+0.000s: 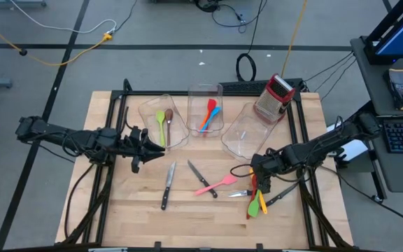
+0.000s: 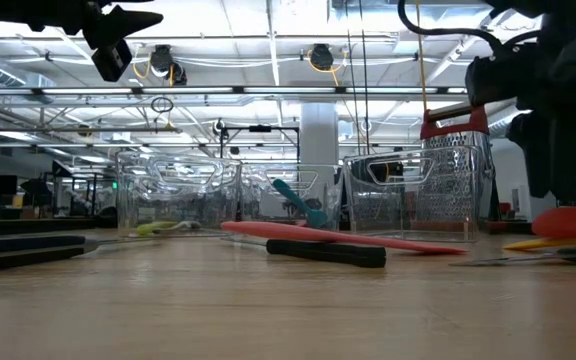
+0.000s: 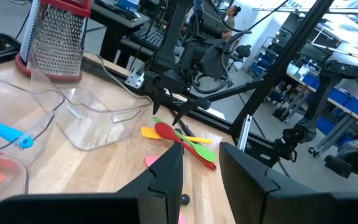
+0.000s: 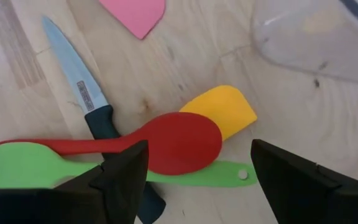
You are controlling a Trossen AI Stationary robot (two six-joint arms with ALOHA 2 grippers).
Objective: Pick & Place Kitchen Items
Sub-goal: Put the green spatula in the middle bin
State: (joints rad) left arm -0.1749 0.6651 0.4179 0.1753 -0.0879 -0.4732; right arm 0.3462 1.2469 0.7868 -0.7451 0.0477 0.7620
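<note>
Now my right arm reaches in low over the table [image 1: 138, 210], and my right gripper [image 1: 255, 178] hangs fingers spread, holding nothing, directly above a small heap of utensils. Between my fingers lies the red spoon [image 4: 166, 144], its bowl resting on the green spatula [image 4: 36, 165] and against the yellow spatula [image 4: 224, 109]. A black-handled knife [image 4: 82, 93] runs under the red handle, just beside one finger. Beyond my fingertips sits the pink spatula [image 4: 135, 14], and a clear bin [image 1: 242, 133] stands near, ahead of the heap. My left gripper [image 1: 144, 145] hovers off the wood, partly closed and empty, beside another bin [image 1: 161, 122] holding a green spoon [image 1: 160, 120] and a brown spoon [image 1: 168, 119].
</note>
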